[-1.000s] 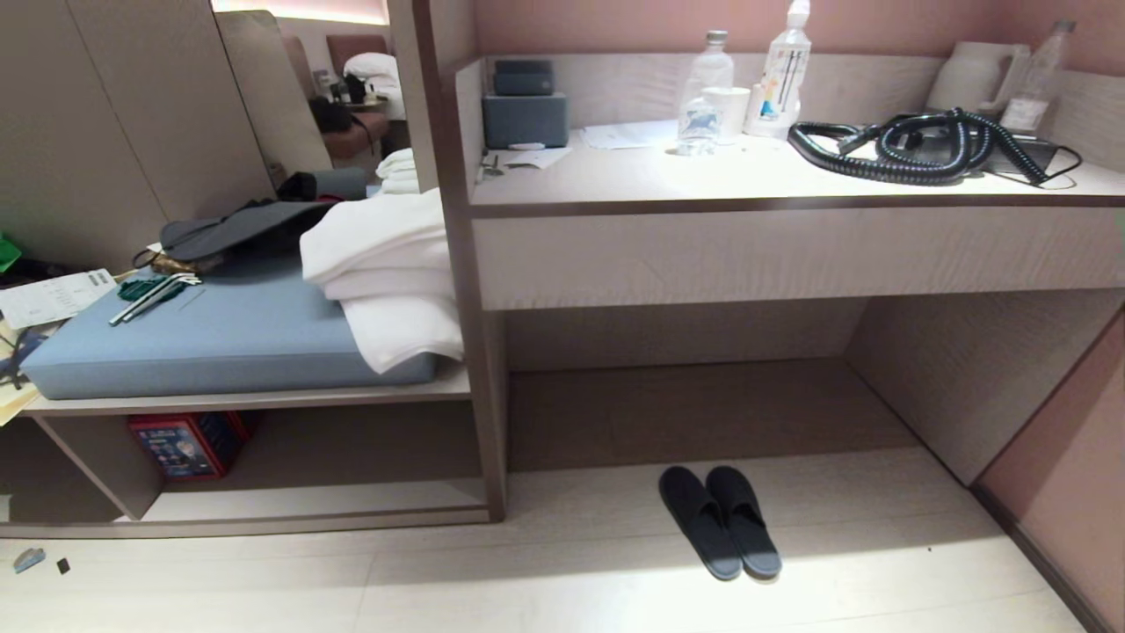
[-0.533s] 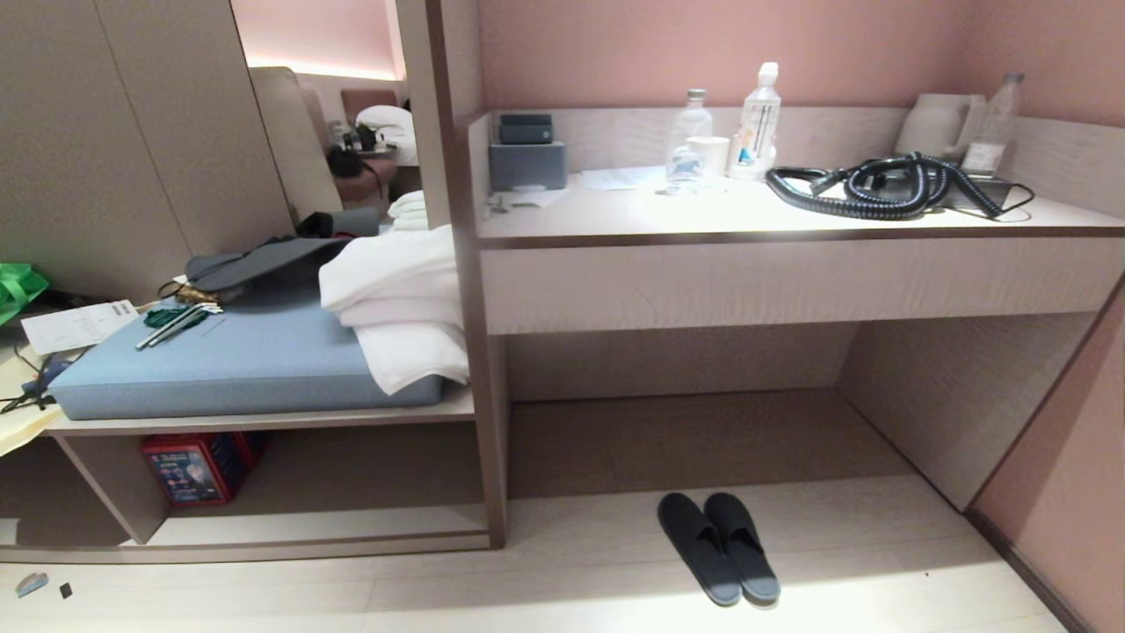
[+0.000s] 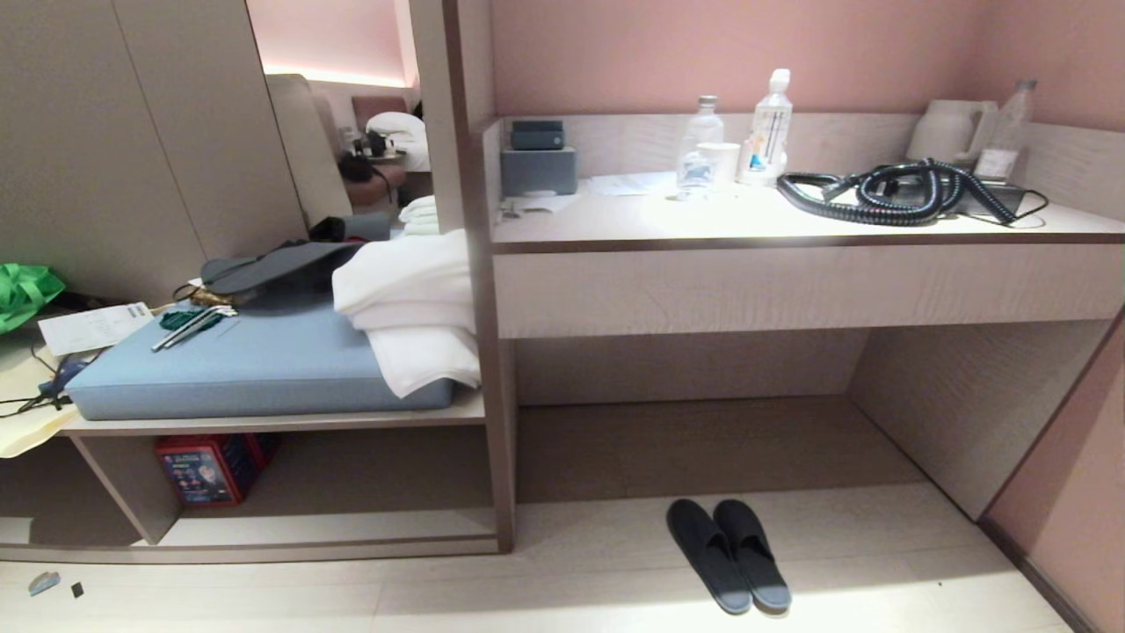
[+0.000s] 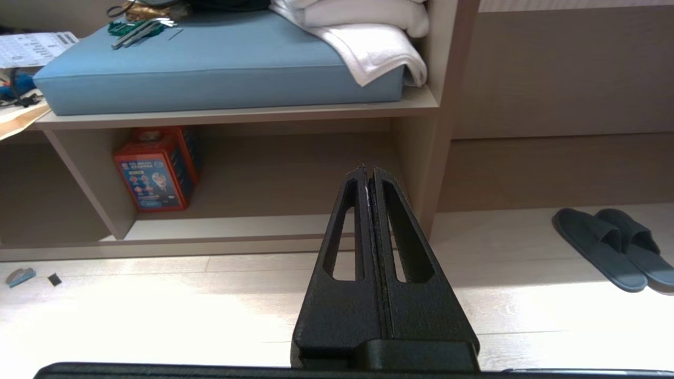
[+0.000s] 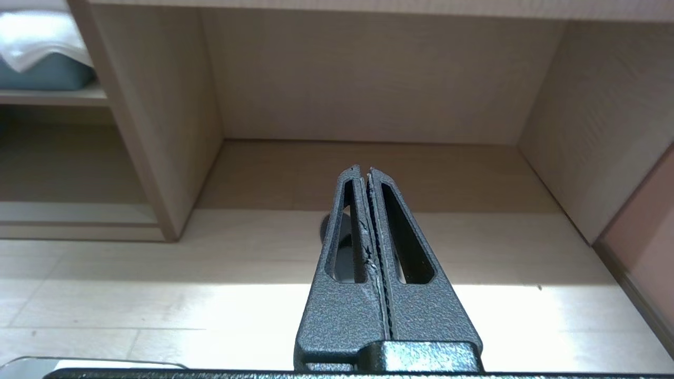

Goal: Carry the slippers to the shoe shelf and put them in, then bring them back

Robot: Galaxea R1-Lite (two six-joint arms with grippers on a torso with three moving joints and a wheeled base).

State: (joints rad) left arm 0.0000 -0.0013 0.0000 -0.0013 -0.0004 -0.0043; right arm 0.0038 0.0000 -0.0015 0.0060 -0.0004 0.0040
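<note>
The long desk-like counter with a pale front panel fills the upper right of the head view, a coiled black cord and two clear plastic bottles on its top. At lower left sits the shoe shelf, a low open cubby of taupe wood-grain laminate, with a thick blue cushion on its upper board, folded white towels draped over the cushion's right end, and a red printed box inside the cubby. The pair of dark grey-black fabric slippers lies side by side on the pale floor at lower centre-right, in front of the counter's open recess and outside the shelf. In the wrist views the left gripper and right gripper each hang above the floor with fingers pressed together, holding nothing.
</note>
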